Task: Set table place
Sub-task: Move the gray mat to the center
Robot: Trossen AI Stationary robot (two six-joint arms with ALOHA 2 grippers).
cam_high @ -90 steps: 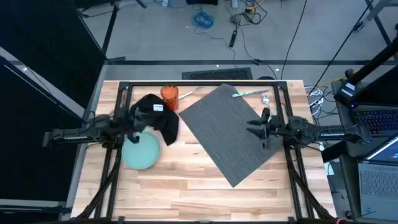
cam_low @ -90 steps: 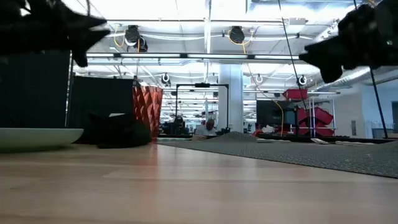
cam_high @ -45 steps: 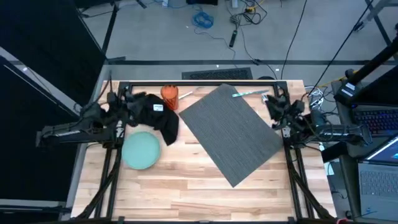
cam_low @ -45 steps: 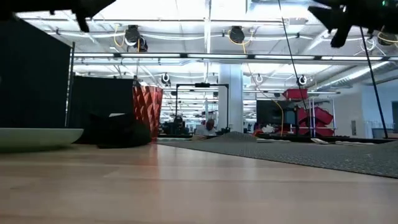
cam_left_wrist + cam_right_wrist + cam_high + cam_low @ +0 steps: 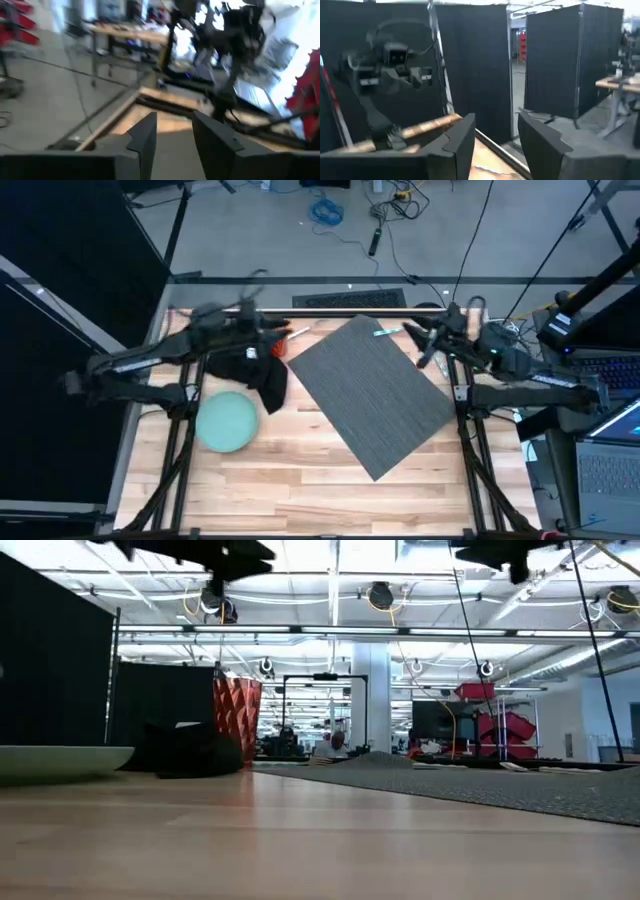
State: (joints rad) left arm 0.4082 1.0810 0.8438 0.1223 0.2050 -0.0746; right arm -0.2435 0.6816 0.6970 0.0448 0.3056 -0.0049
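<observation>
The dark grey ribbed placemat [image 5: 370,395] lies turned at an angle on the wooden table [image 5: 300,490]. A pale teal plate [image 5: 226,421] rests flat at the left, with a black napkin [image 5: 262,375] beside it and an orange-red cup [image 5: 236,720] behind. Cutlery [image 5: 398,330] lies at the placemat's far corner. My left gripper [image 5: 175,145] is raised high over the far left, above the napkin, open and empty. My right gripper [image 5: 497,142] is raised high at the far right, near the cutlery, open and empty.
A black metal frame [image 5: 320,313] runs along the table's far edge and down both sides. Bare wood [image 5: 300,840] stretches along the near half of the table. Cables and a laptop [image 5: 610,470] lie off the table's right side.
Both grippers have risen from low over the table and swung toward the far edge: the left from beside the plate and napkin, the right from over the placemat's right part. Both have tipped up and now look level across the room. Plate, napkin and placemat have stayed put.
</observation>
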